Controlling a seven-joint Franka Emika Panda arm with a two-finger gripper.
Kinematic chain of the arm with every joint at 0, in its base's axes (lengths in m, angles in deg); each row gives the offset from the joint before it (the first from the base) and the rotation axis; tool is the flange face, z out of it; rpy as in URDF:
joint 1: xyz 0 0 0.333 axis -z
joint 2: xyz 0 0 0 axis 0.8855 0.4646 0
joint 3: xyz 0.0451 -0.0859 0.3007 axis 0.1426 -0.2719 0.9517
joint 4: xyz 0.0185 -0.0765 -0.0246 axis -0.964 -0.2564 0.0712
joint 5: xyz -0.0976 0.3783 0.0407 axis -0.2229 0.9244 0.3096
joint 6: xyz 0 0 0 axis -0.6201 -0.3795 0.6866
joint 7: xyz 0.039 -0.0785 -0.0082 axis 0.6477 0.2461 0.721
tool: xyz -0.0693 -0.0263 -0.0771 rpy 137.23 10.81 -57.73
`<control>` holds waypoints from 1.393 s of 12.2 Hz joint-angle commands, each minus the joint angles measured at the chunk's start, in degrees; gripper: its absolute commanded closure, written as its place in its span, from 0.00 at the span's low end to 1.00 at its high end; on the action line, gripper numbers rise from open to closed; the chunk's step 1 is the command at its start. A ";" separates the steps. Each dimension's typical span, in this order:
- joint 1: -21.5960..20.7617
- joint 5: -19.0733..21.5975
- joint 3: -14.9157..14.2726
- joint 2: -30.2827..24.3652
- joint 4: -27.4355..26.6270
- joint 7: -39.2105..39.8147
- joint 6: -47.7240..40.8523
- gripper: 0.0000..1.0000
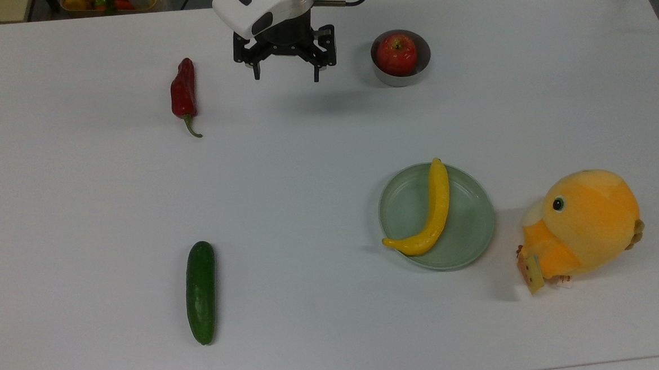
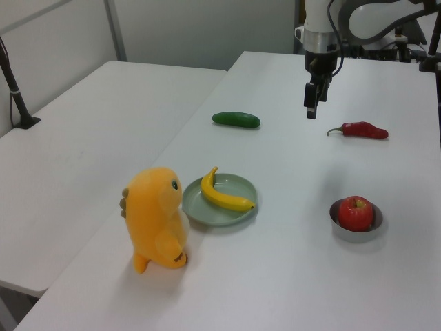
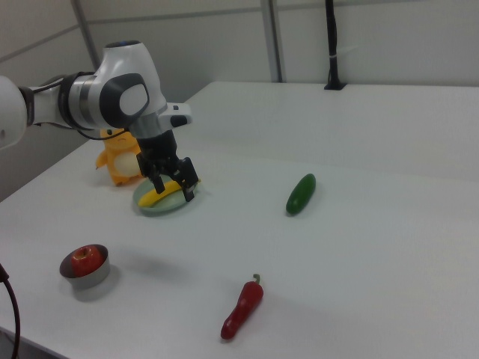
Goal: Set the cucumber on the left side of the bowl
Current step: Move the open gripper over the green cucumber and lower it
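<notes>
Cucumber (image 1: 201, 292) smooth, straight; bowl (image 1: 424, 69) round grey metal.

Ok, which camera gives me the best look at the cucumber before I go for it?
The top view: the cucumber lies there full length, seen from above, alone on the table. The left view shows it far off, lying crosswise. The right view shows it shortened, end-on at an angle.
</notes>
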State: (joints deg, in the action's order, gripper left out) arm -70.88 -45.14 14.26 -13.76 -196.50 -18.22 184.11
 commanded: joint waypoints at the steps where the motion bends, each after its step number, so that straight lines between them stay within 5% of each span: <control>1: -0.49 -0.40 -0.22 0.88 -0.68 4.92 0.55 0.00; 11: 0.47 -0.74 -0.31 2.11 0.37 4.97 1.34 0.00; 17: 1.18 -0.74 -3.47 15.80 15.29 3.92 9.77 0.00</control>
State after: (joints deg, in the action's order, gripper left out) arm -69.77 -45.29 12.21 -4.30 -189.06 -14.67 192.76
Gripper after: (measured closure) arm 0.000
